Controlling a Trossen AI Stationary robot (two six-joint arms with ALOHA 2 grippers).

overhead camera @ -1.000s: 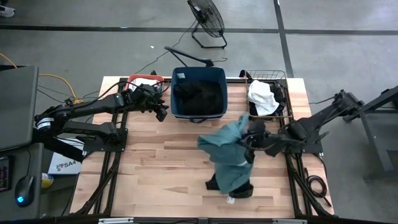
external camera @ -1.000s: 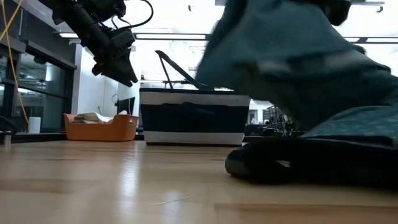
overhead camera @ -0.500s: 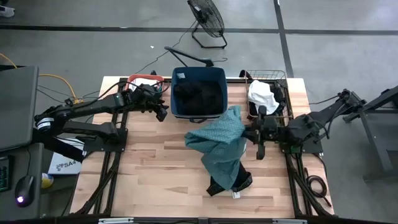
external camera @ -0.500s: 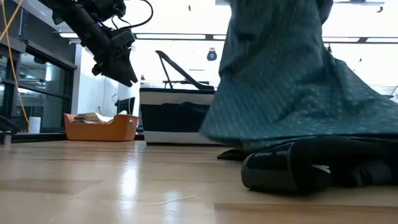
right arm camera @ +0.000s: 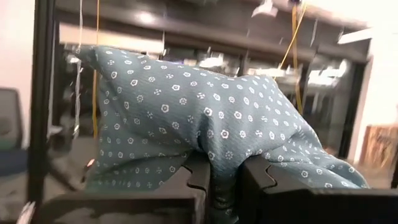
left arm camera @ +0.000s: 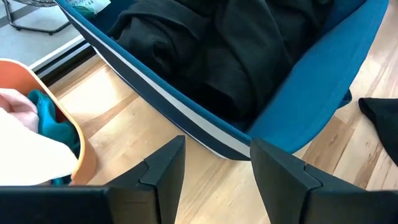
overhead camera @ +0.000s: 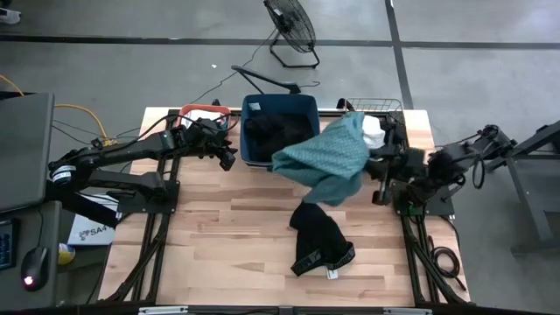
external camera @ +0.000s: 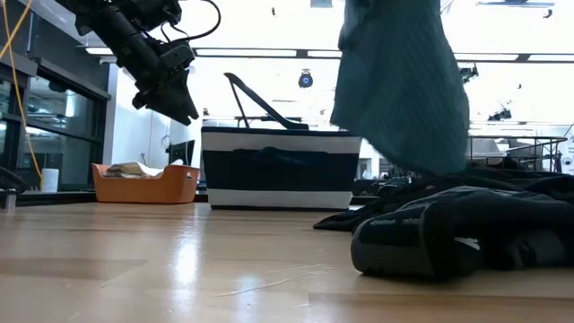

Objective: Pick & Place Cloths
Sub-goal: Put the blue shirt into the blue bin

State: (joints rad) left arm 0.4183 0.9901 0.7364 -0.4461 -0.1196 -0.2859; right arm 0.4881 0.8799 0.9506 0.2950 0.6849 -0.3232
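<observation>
A large teal-green cloth with small white dots (overhead camera: 322, 157) hangs in the air between the navy tub (overhead camera: 308, 105) and the wire basket (overhead camera: 398, 109), with my right gripper (overhead camera: 372, 160) shut on it. In the low view this teal cloth (external camera: 404, 81) hangs above a black cloth (external camera: 457, 229). That black cloth (overhead camera: 319, 241) lies crumpled flat on the table. More black cloths (left arm camera: 205, 50) fill the tub. My left gripper (overhead camera: 229, 157) is open in the air beside the tub's left wall; its wrist view (left arm camera: 214, 168) shows nothing between the fingers. My right gripper pinches a bunched fold of the teal cloth (right arm camera: 219, 163) between its two fingers. The fingers come about level from the table's right side. The cloth drapes over the fingertips (right arm camera: 193, 177) and hangs below them, lifted clear of the table and the black cloth.
An orange basin (overhead camera: 188, 112) with pale and teal cloth stands at the far left. The wire basket at the far right holds a white cloth (overhead camera: 374, 133). Bare wood lies across the table's near half and left side.
My right gripper has risen nearly straight up, tipping from slanting down to about level and rolling. The teal cloth has come up with it, lifted off the black cloth and clear of the table. The black cloth stays where it lay.
</observation>
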